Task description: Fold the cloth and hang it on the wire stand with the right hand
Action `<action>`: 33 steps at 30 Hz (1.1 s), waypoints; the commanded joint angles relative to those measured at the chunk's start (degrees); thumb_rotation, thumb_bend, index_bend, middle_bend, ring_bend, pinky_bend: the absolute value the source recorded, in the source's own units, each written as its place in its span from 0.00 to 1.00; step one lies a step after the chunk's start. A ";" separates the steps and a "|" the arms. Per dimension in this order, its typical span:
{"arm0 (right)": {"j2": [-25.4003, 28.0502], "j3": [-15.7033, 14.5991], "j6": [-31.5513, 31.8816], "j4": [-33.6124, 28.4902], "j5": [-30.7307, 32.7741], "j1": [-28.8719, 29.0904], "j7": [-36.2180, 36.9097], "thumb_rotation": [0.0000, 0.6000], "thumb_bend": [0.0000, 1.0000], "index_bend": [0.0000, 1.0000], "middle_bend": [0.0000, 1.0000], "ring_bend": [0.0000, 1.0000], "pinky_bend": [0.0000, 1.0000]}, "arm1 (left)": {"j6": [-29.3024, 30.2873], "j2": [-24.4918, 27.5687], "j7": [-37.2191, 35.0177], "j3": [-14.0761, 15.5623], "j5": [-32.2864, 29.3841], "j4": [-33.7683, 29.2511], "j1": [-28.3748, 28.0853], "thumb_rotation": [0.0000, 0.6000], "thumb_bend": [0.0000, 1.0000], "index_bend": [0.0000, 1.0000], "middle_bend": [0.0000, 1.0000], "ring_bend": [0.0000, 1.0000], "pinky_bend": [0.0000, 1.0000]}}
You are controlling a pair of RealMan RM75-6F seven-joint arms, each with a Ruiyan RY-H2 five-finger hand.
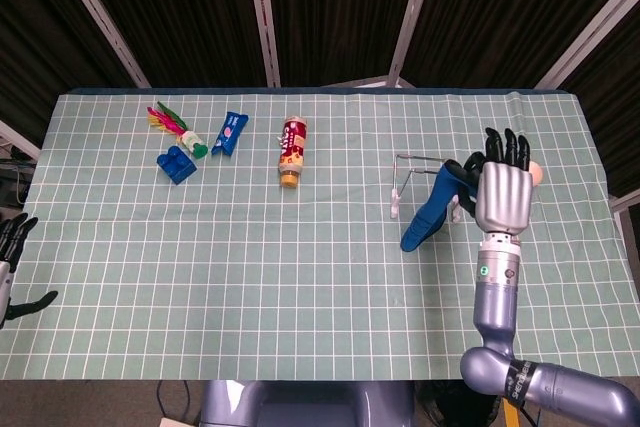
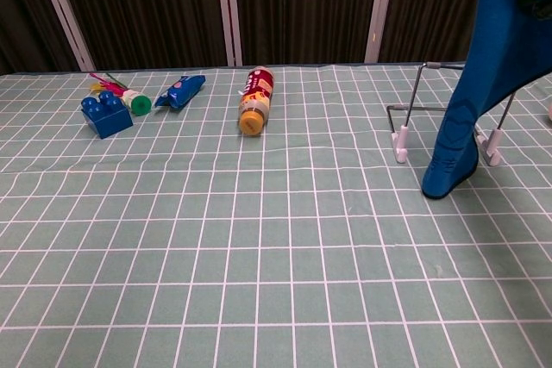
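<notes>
The right hand [image 1: 503,194] grips the folded blue cloth [image 2: 476,84], so folding looks done. The cloth dangles at about 6 o'clock of the wire stand [image 2: 416,110]; whether it drapes the bar yet is unclear.

a robot test lab: a tabletop [image 1: 300,277] under a green checked cover, black curtains [image 1: 330,7] on metal poles behind, scattered toy props.

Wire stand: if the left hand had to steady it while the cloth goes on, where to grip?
Probably the wire stand's bare left upright, approached from the robot's left. The blue cloth hanging from the right hand covers its right side, and the white feet sit low.
</notes>
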 commanded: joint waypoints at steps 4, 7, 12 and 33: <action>-2.55 3.99 -2.35 6.27 3.44 3.82 0.19 1.00 0.57 0.77 0.11 0.00 0.05 | -1.06 -0.38 0.30 -0.49 -1.47 0.72 -0.40 1.00 0.00 0.00 0.00 0.00 0.00; -3.44 5.23 -2.96 8.50 4.48 5.31 0.05 1.00 0.58 0.77 0.11 0.00 0.05 | -1.48 -0.62 0.67 -0.66 -2.02 0.97 -0.59 1.00 0.00 0.00 0.00 0.00 0.00; -4.96 6.86 -3.82 12.04 6.92 7.35 -0.27 1.00 0.58 0.77 0.11 0.00 0.05 | -2.14 -1.06 1.50 -0.84 -2.84 1.27 -0.87 1.00 0.00 0.00 0.00 0.00 0.00; -8.26 7.33 -10.94 25.67 9.06 12.17 3.02 1.00 0.58 0.77 0.11 0.00 0.04 | -4.57 -2.55 3.88 -1.64 -6.13 2.86 -1.92 1.00 0.00 0.00 0.00 0.00 0.00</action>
